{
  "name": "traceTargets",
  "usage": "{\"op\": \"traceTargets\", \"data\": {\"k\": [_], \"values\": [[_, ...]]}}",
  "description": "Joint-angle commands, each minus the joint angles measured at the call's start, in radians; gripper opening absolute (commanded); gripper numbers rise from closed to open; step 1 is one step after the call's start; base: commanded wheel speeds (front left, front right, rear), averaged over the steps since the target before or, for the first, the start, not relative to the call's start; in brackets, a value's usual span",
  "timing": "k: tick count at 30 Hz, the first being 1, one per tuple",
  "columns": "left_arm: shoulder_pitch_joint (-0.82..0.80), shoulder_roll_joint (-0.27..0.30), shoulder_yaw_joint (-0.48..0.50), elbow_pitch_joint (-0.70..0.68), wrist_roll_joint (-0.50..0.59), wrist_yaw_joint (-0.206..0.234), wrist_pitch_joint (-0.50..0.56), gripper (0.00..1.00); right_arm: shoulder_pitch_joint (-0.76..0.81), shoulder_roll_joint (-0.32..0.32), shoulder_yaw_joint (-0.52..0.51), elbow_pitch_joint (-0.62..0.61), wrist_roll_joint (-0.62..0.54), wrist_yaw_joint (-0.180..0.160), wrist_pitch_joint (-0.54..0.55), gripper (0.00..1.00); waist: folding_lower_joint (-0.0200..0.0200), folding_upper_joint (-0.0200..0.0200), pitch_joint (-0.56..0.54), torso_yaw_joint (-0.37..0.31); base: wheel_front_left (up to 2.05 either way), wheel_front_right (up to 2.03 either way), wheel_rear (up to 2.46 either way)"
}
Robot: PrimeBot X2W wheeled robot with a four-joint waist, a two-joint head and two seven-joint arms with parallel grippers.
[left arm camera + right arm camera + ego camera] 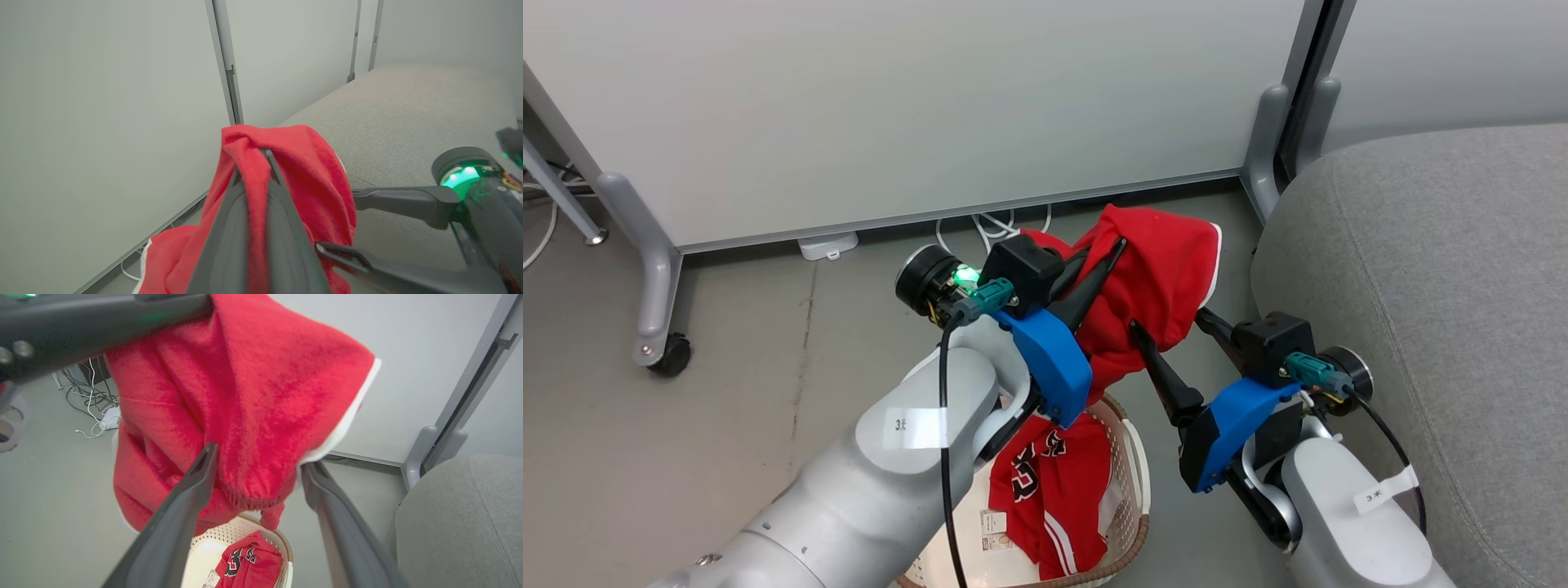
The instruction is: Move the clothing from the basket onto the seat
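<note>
Left gripper (pixel 1109 260) clamped tight on a fold of the red garment (pixel 1164 265), holding it up at centre frame! Right gripper (pixel 1168 322) spread wide, the cloth's lower bunch hanging between its fingers. At the bottom, a second red garment (pixel 1054 490) lies in the basket (pixel 1141 490). Sofa (pixel 1437 245) fills the right.

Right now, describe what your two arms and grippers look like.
The left arm and right arm are rounded pale-grey shells, each with a white label marked 3. Each wrist has a blue bracket, a black box, a teal plug and a black cable. The left gripper and right gripper each have two long, tapered dark fingers. A green light glows at the left wrist.
</note>
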Motion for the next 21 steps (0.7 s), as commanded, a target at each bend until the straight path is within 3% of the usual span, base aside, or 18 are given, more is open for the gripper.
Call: {"op": "traceTargets", "data": {"k": [1, 5, 6, 7, 8, 21], "values": [[-0.017, -0.001, -0.003, -0.006, -0.002, -0.001, -0.005, 0.00, -0.036, -0.003, 0.011, 0.031, 0.012, 0.000, -0.008, 1.00, 0.0000, -0.0001, 0.002, 0.002, 0.00, 0.00, 0.00], [-0.020, -0.002, -0.011, -0.012, -0.006, -0.001, -0.005, 0.00, -0.081, -0.003, 0.040, 0.088, 0.028, 0.000, -0.025, 1.00, 0.0000, -0.0001, 0.003, 0.007, 0.00, 0.00, 0.00], [-0.020, -0.002, -0.013, -0.013, -0.006, -0.001, -0.005, 0.00, -0.092, -0.003, 0.047, 0.100, 0.033, 0.000, -0.031, 0.87, 0.0000, -0.0001, 0.003, 0.008, 0.00, 0.00, 0.00], [-0.020, -0.002, -0.015, -0.013, -0.007, -0.001, -0.005, 0.00, -0.102, -0.003, 0.053, 0.112, 0.038, 0.000, -0.036, 0.32, 0.0000, -0.0001, 0.002, 0.009, 0.00, 0.00, 0.00], [-0.020, -0.002, -0.017, -0.013, -0.008, -0.001, -0.005, 0.00, -0.110, -0.003, 0.059, 0.124, 0.041, 0.000, -0.043, 0.00, 0.0000, -0.0001, 0.002, 0.010, 0.00, 0.00, 0.00], [0.000, 0.008, -0.012, -0.005, -0.012, -0.001, -0.005, 0.00, -0.139, -0.003, 0.103, 0.200, 0.089, 0.000, -0.099, 0.00, 0.0000, -0.0001, -0.015, 0.000, 0.00, 0.00, 0.00]]}}
